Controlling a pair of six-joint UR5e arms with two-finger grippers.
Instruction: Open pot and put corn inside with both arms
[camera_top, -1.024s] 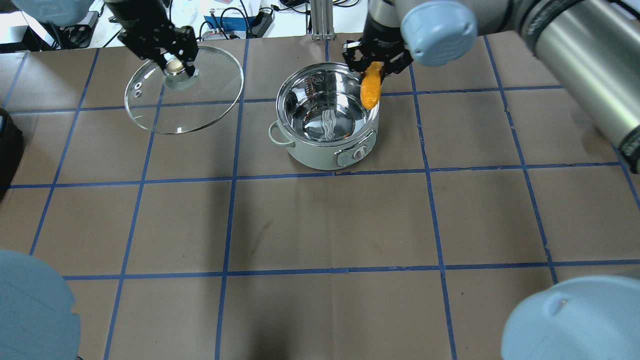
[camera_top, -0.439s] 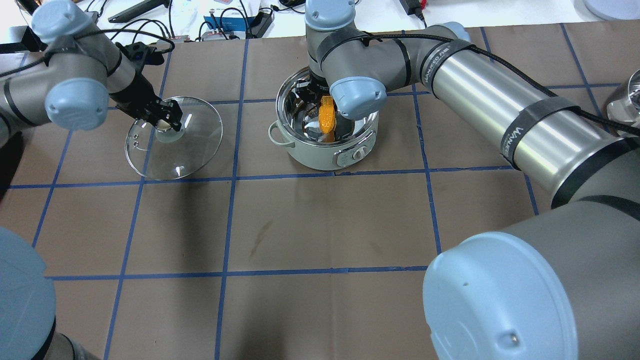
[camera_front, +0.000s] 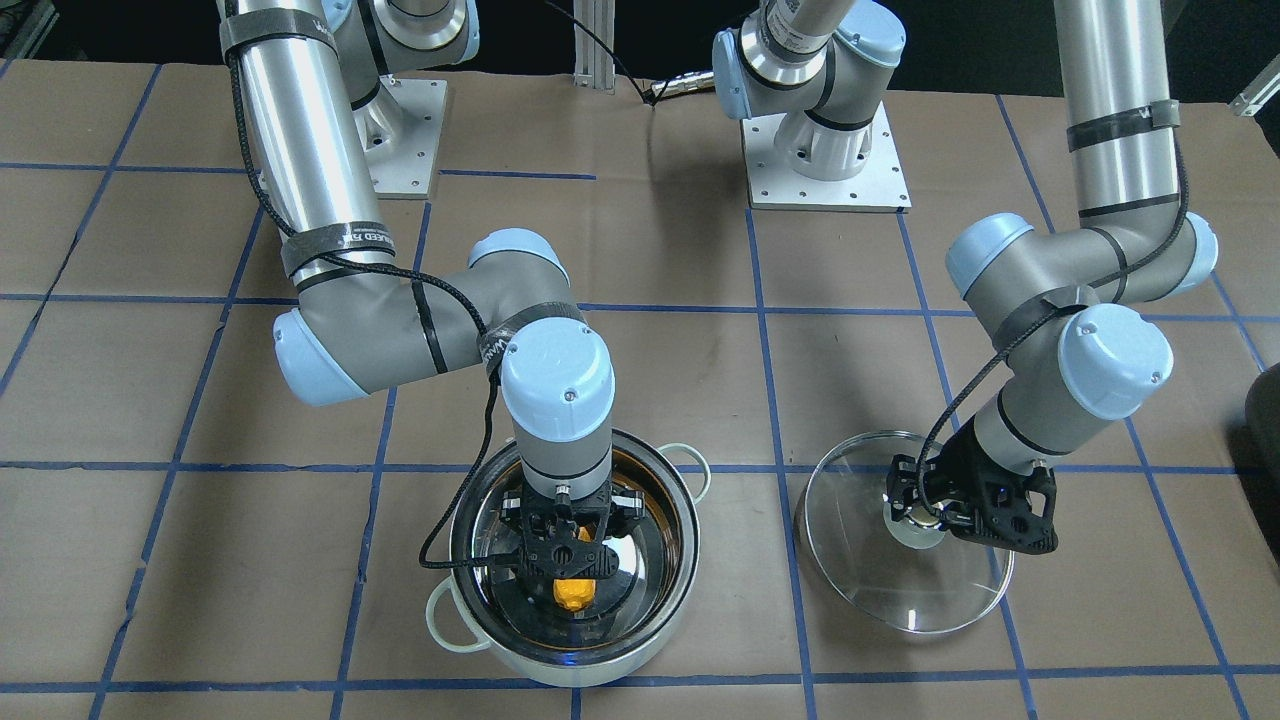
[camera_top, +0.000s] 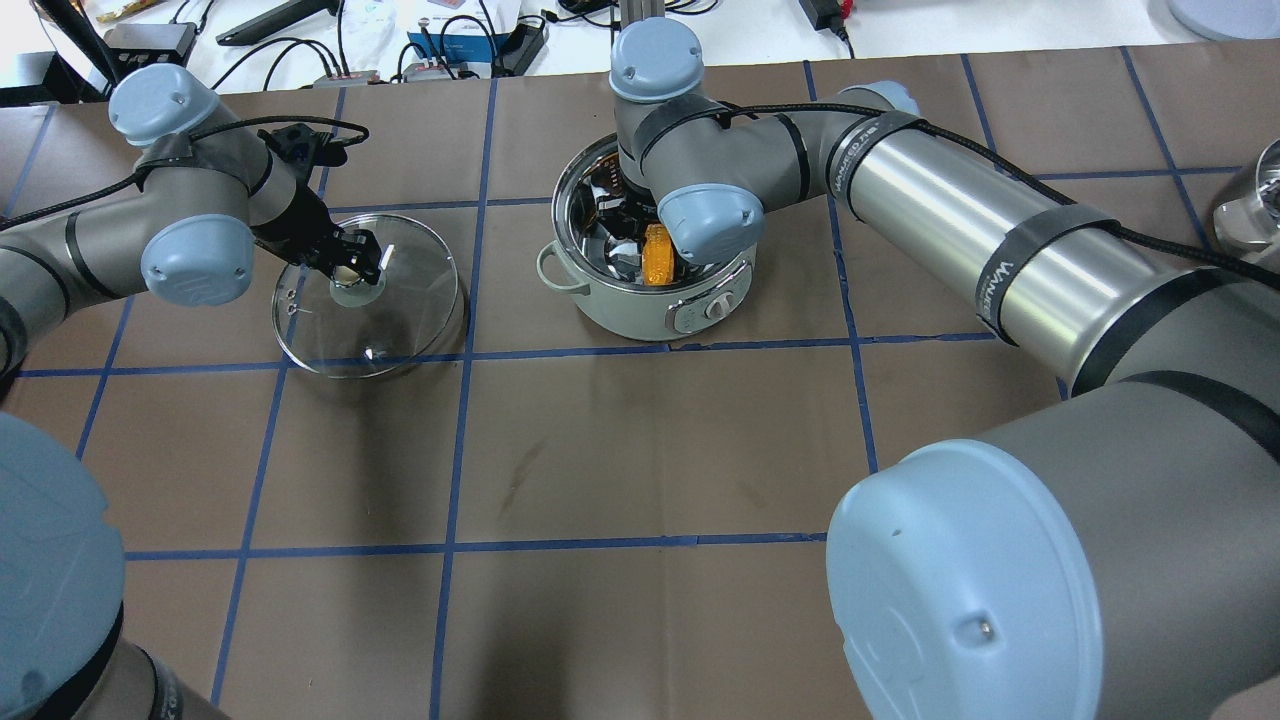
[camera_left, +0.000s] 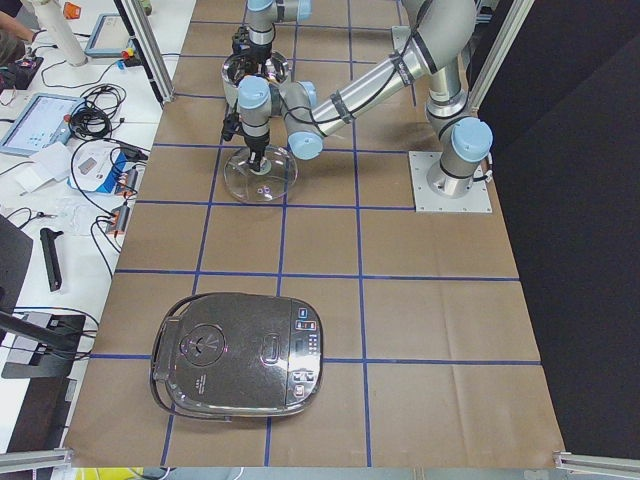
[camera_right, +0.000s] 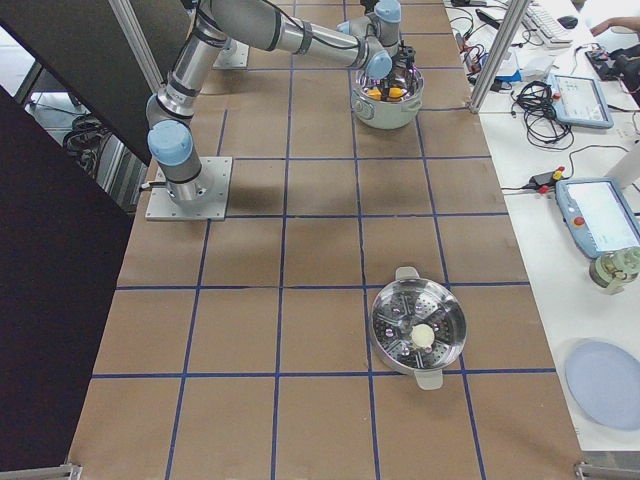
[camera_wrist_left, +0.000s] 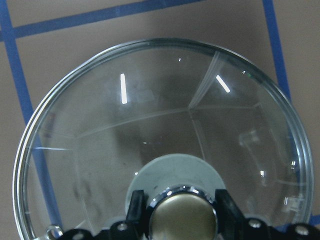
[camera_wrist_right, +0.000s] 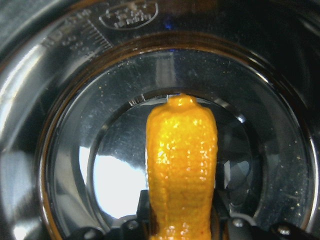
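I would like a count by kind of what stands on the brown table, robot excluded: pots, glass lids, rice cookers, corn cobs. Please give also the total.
Pots: 2, the open pot and a steel steamer pot
Glass lids: 1, the glass lid, beside the open pot
Rice cookers: 1, the rice cooker
Corn cobs: 1, the corn cob, inside the open pot
Total: 5

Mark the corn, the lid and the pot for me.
corn (camera_wrist_right: 181, 165), right wrist view, middle of the cob.
lid (camera_wrist_left: 160, 115), left wrist view, bare glass near its centre.
pot (camera_top: 620, 320), overhead view, pale outer wall facing the camera.
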